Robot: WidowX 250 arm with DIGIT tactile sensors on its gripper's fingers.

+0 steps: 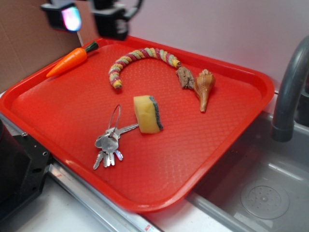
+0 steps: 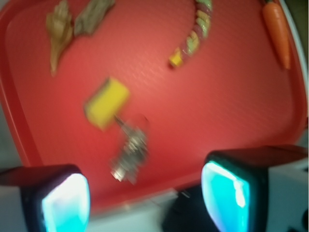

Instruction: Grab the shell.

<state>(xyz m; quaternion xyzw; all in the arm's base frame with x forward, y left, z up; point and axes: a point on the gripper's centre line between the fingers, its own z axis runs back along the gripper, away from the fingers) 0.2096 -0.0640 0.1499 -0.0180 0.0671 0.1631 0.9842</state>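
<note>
The tan-orange spiral shell (image 1: 204, 88) lies on the red tray (image 1: 72, 111) at its right side, knobbly end up, pointed tip toward the front. In the blurred wrist view the shell (image 2: 58, 33) is at the top left. My gripper (image 1: 89, 17) hangs high above the tray's back left corner, far from the shell. It is open, its glowing pads (image 2: 65, 203) wide apart with nothing between them.
Beside the shell lies a dark brown bark chunk (image 1: 185, 77). Also on the tray: a braided rope toy (image 1: 137, 60), a toy carrot (image 1: 70, 60), a yellow sponge (image 1: 147, 113) and a bunch of keys (image 1: 108, 142). A grey faucet (image 1: 289, 92) and sink (image 1: 260, 193) stand to the right.
</note>
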